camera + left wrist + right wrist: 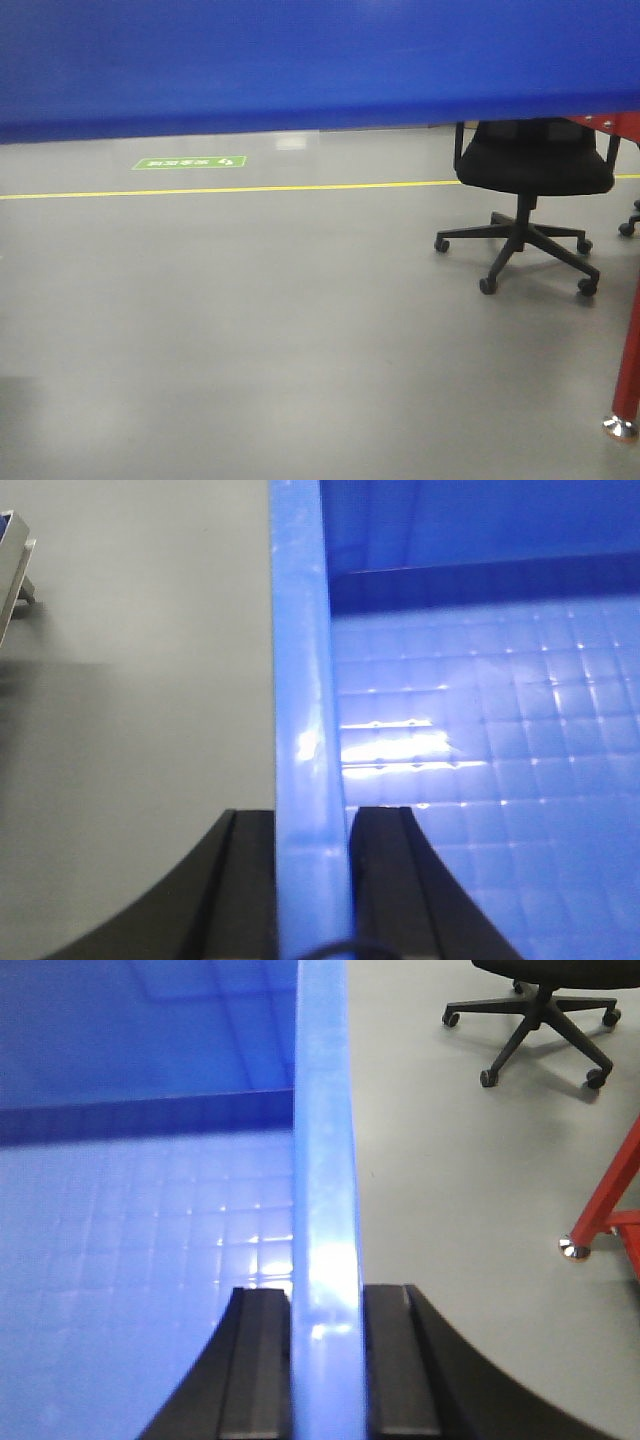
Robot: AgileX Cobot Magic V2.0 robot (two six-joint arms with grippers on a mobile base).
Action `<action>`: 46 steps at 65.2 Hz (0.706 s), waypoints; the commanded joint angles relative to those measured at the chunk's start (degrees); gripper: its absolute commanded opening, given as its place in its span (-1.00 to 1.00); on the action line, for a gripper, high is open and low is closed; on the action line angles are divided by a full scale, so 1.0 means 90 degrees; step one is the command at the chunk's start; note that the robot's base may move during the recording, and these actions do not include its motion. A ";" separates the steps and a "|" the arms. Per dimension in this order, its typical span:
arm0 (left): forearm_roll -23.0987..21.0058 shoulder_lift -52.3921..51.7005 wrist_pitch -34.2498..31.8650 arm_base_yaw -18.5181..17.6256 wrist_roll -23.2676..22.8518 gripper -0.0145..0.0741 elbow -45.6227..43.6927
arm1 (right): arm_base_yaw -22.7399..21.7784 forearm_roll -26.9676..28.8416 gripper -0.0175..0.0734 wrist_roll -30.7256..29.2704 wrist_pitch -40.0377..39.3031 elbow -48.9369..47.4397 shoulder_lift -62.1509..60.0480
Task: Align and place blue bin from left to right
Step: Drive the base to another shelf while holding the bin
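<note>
The blue bin point(300, 60) is held up off the floor and its smooth wall fills the top of the front view. My left gripper point(313, 825) is shut on the bin's left wall rim point(300, 680), one black finger point(250, 880) outside and one inside over the gridded bin floor point(500, 780). My right gripper point(325, 1305) is shut on the right wall rim point(322, 1140), with one finger point(400, 1360) outside and the other inside. The grippers themselves do not show in the front view.
A black office chair point(530, 190) on castors stands at the right, also in the right wrist view point(545, 1000). A red table leg point(628, 370) with a metal foot is at the far right. A yellow floor line point(220, 189) and a green floor label point(188, 161) lie ahead.
</note>
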 commanded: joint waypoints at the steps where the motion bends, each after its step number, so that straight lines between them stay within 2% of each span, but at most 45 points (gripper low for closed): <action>1: 0.0079 0.0001 -0.0653 -0.0116 0.0019 -0.92 -0.0066 | 0.0049 -0.0197 -0.77 -0.0042 -0.1552 -0.0064 -0.0053; 23: 0.0497 0.0001 -0.0653 -0.0116 0.0019 -0.92 -0.0066 | 0.0049 -0.0197 -0.77 -0.0042 -0.1566 -0.0064 -0.0053; 46: 0.0529 0.0001 -0.0669 -0.0116 0.0019 -0.92 -0.0066 | 0.0049 -0.0197 -0.77 -0.0042 -0.1566 -0.0064 -0.0053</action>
